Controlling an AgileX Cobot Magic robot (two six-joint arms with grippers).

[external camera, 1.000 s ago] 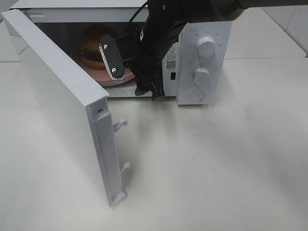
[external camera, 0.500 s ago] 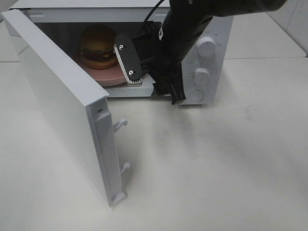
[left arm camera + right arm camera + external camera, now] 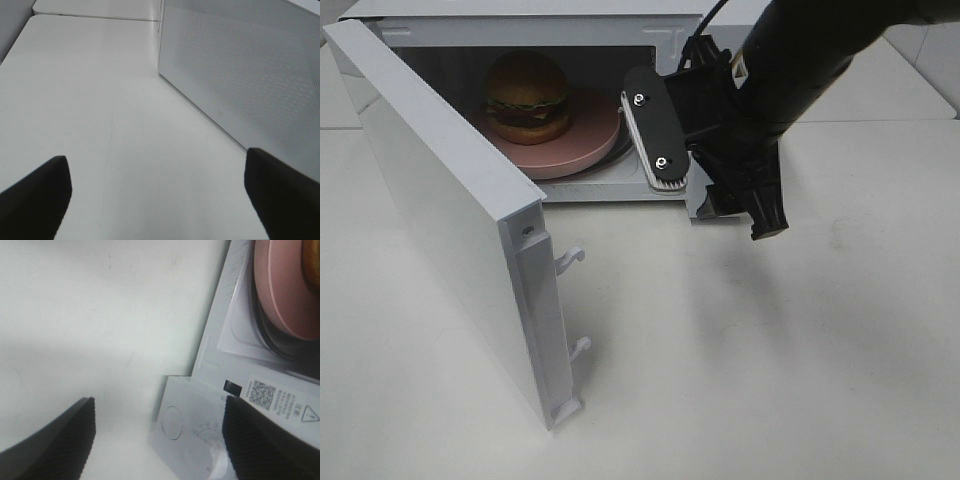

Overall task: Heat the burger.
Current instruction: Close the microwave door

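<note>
The burger sits on a round pink plate inside the white microwave, whose door swings wide open to the left. In the overhead view my right gripper hangs in front of the microwave's control panel, to the right of the cavity and clear of the plate. Its fingers are open and empty in the right wrist view, where the plate's rim shows. My left gripper is open and empty over bare table, outside the overhead view.
The right arm hides the microwave's knobs from above. Two white latch hooks stick out of the door's free edge. A white perforated panel of the microwave stands close beside the left gripper. White tabletop spreads in front.
My right arm has drawn back out of the microwave's mouth and moved right, uncovering the burger and plate and now covering the knobs. The burger stays on its plate.
</note>
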